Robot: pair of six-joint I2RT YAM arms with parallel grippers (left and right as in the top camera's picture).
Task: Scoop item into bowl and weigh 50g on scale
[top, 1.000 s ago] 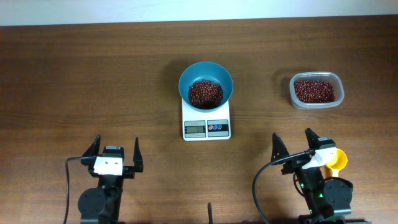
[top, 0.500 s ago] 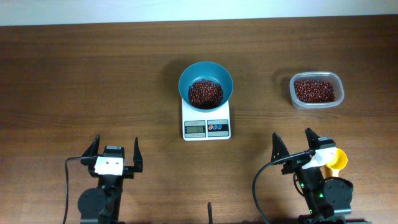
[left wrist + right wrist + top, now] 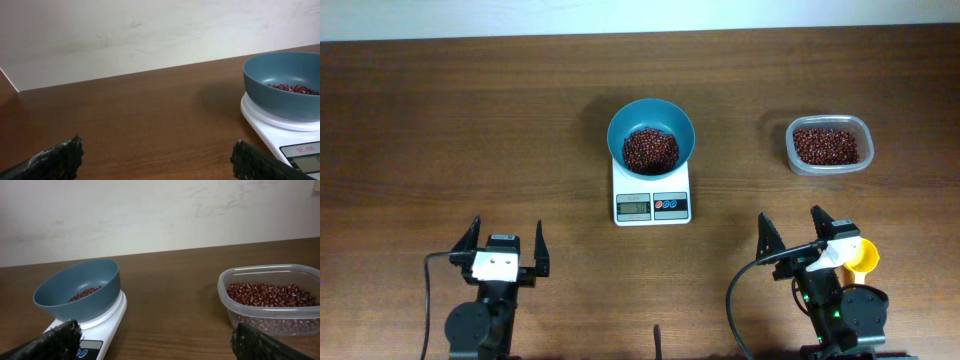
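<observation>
Closest to me, at the near edge of the dark brown wooden table (image 3: 440, 130), both arms sit low and pulled back. The left gripper (image 3: 507, 235) has its black fingers spread wide with nothing between them; through its wrist camera I see only bare wood in the gap. The right gripper (image 3: 790, 225) is likewise released and holds nothing. A small yellow plastic scoop (image 3: 861, 258) lies just to the right of the right arm's wrist, outside the fingers. I cannot tell whether it touches the arm.

Further out, near the middle of the table, stands the small white rectangular kitchen scale (image 3: 651, 195), with its grey display and red and blue buttons facing me. The digits are too small for me to read. On its platform sits the round teal-blue bowl (image 3: 620, 125), upright. A heap of small dark red-brown beans (image 3: 650, 150) covers the bottom of the bowl. From the left wrist camera the bowl (image 3: 280, 95) appears at the right, and the beans lie well below its rim.

Off to the right, well apart from the scale, is a clear rectangular plastic tub (image 3: 790, 140) holding more of the same beans. In the right wrist view the tub (image 3: 270, 315) is about half full.

Beyond the table's far edge there is a pale wall (image 3: 160, 215).
</observation>
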